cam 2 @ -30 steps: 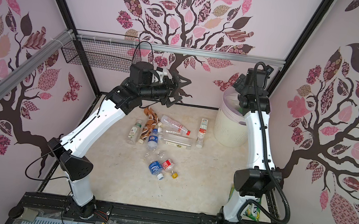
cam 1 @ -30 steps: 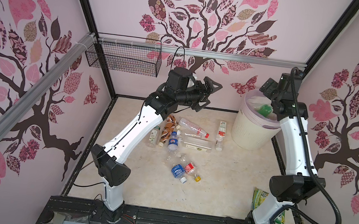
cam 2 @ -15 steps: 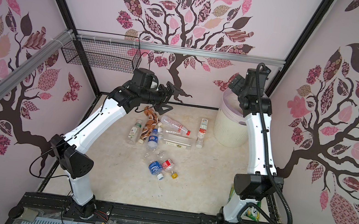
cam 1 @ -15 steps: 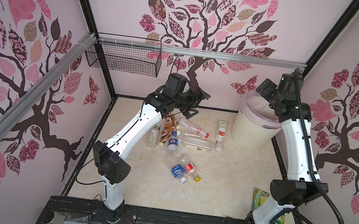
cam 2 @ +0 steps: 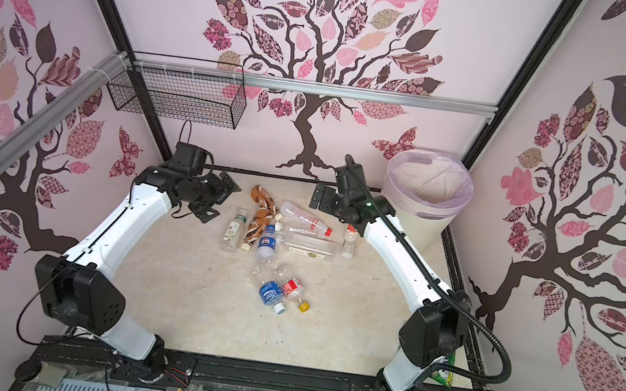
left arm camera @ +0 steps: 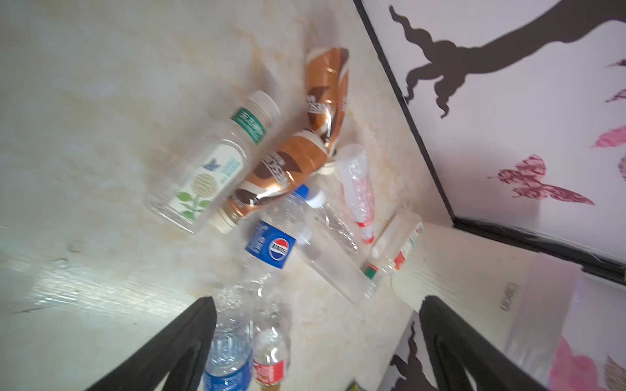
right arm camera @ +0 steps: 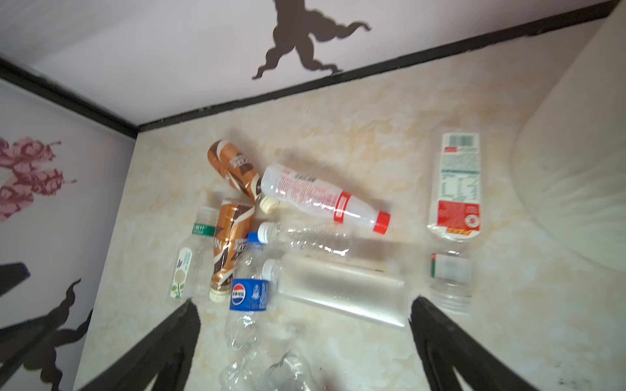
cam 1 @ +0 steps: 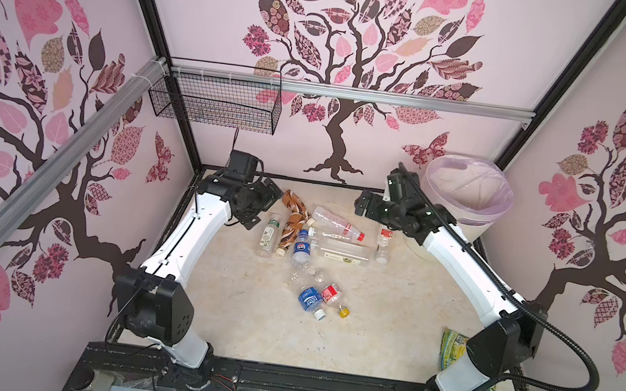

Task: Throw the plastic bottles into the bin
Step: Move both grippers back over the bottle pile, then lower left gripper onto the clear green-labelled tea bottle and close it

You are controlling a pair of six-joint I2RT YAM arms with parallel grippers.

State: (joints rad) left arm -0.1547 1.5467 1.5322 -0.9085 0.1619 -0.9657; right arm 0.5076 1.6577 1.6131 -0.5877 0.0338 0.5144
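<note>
In both top views the left arm (cam 1: 186, 245) rises from the front rail (cam 1: 317, 382), bends at its black elbow and slants toward the back wall, its wrist turned toward the bin (cam 1: 474, 233). The left gripper (cam 1: 261, 207) hangs with jaws spread wide and nothing between them. It is well apart from the bin, with the bottles (cam 1: 341, 250) between the two. The right arm (cam 1: 468, 270) mirrors it (elbow out, forearm slanting in). The right gripper (cam 1: 363, 205) sits near the bin and points away from it, jaws wide and empty too. Most bottles lie on their sides in a loose heap near the bin, one just beside its foot. Two more (one blue label, one red) lie farther from the bin, toward the rail.

In the left wrist view, two dark fingers (left arm camera: 189, 338) gape apart and hold nothing. The heap lies beyond them, and the bin's ribbed wall (left arm camera: 474, 270) shows past the heap.

In the right wrist view the fingers (right arm camera: 440, 338) are just as wide and empty. A clear square bottle (right arm camera: 338, 291) lies on the floor between their tips, and the bin's wall (right arm camera: 576, 169) curves close by (only its lower part shows).
</note>
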